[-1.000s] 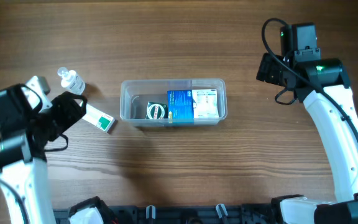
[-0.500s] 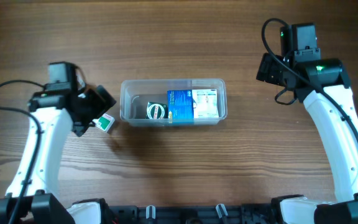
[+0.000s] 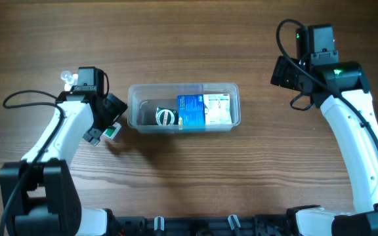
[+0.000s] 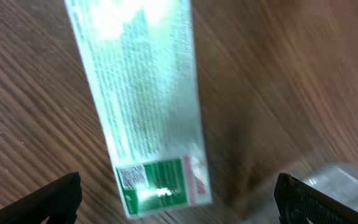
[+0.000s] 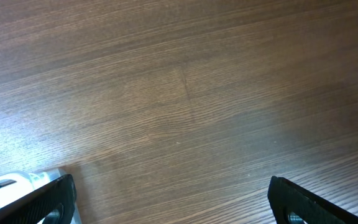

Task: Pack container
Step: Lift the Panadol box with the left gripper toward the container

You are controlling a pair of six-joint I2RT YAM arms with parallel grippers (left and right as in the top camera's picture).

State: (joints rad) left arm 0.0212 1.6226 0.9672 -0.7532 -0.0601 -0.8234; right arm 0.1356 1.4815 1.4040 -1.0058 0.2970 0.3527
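Bright even light; glare on blurred box [image 4: 138, 93]; print seemingly illegible.

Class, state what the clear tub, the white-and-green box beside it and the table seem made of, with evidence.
Clear rectangular tub: likely glossy plastic; contents show through its walls.
White-and-green printed box: probably glossy cardboard; flat faces, glare over print.
Brown table: wood or wood-look laminate, matt; grain visible.

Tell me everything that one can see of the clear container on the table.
The container is a shallow, lidless tub of clear plastic with rounded corners and a rim. It rests on the wooden table, near its middle. It holds a blue box, a white box and a small round green item.
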